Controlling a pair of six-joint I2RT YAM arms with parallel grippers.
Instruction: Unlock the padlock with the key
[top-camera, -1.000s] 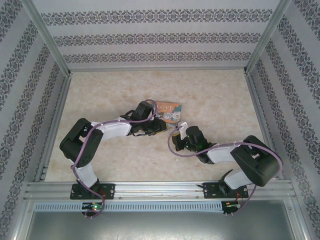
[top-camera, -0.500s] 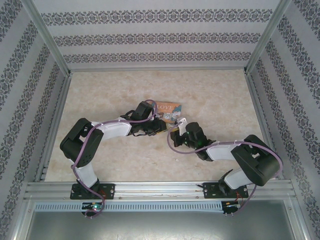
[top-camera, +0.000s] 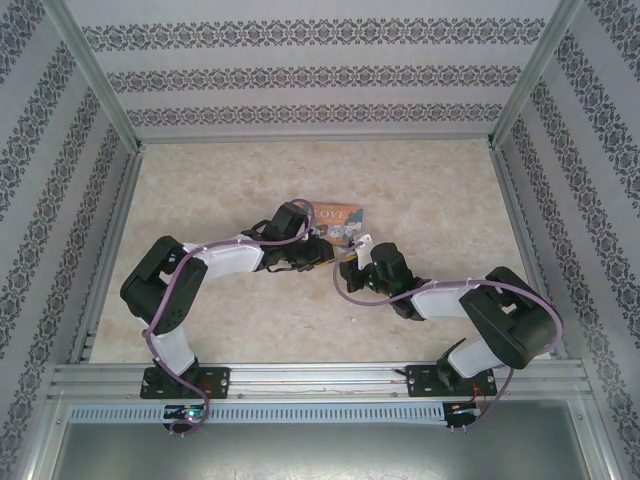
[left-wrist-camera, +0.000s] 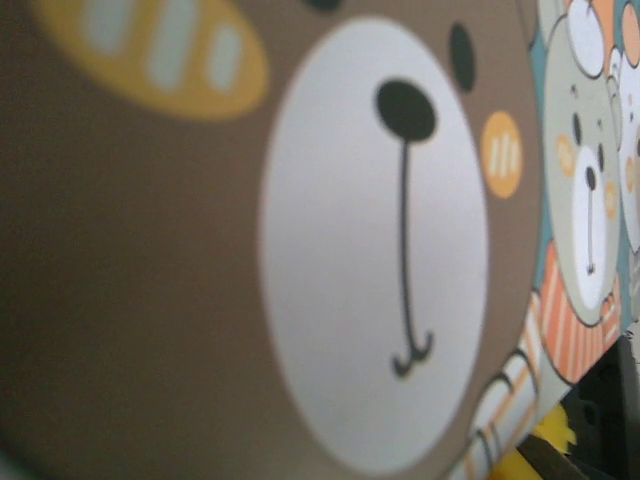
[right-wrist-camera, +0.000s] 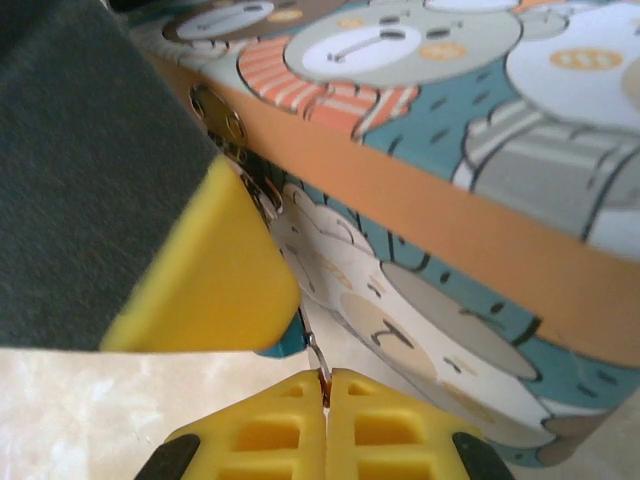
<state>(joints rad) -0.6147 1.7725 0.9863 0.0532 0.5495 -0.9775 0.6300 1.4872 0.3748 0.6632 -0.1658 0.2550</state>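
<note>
From above, found left gripper (top-camera: 324, 251) and right gripper (top-camera: 348, 260) meeting at the tin (top-camera: 340, 222), the left's grip impossible to tell. Through the left wrist, met the tin's bear print (left-wrist-camera: 372, 250) close up. Through the right wrist, caught tips (right-wrist-camera: 270, 430) pinched on a thin metal strip (right-wrist-camera: 315, 355) leading to the padlock (right-wrist-camera: 292, 345) under the left's pad (right-wrist-camera: 215, 270).

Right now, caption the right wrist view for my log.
Right claw pinches a thin metal piece beside the orange cartoon-bear tin box.

The tin box (right-wrist-camera: 430, 190) is orange and teal with cartoon bears, the right hand (right-wrist-camera: 326, 385) yellow-tipped.
</note>
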